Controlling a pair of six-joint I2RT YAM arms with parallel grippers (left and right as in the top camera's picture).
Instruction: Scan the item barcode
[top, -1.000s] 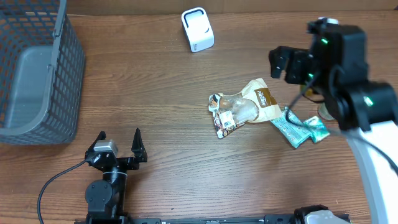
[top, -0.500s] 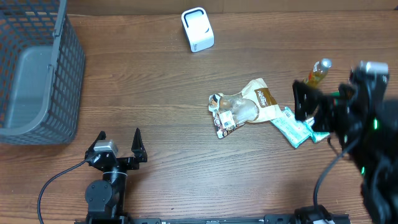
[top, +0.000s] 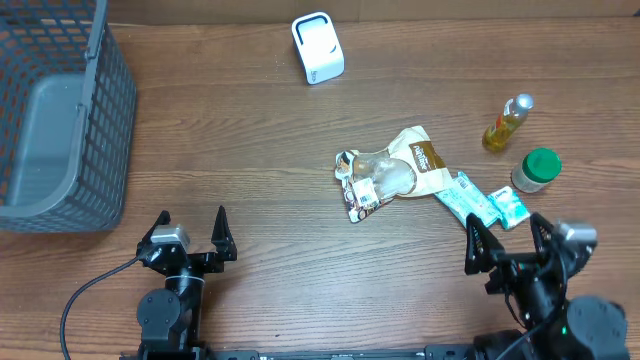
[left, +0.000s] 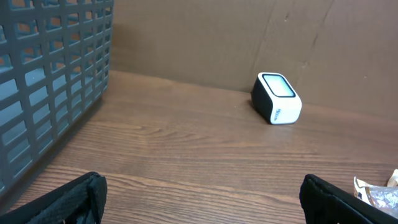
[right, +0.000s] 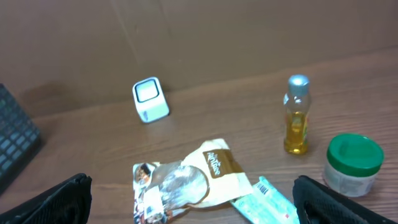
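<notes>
Pulls right gripper (top: 503, 232) back, far from scanner (top: 318, 47), spread wide and empty, same for left gripper (top: 192, 215); leaves scanning undone, lol.

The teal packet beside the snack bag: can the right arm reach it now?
Probably yes. The teal packet lies just ahead of the right fingers, which stand open; nothing lies between them.
</notes>
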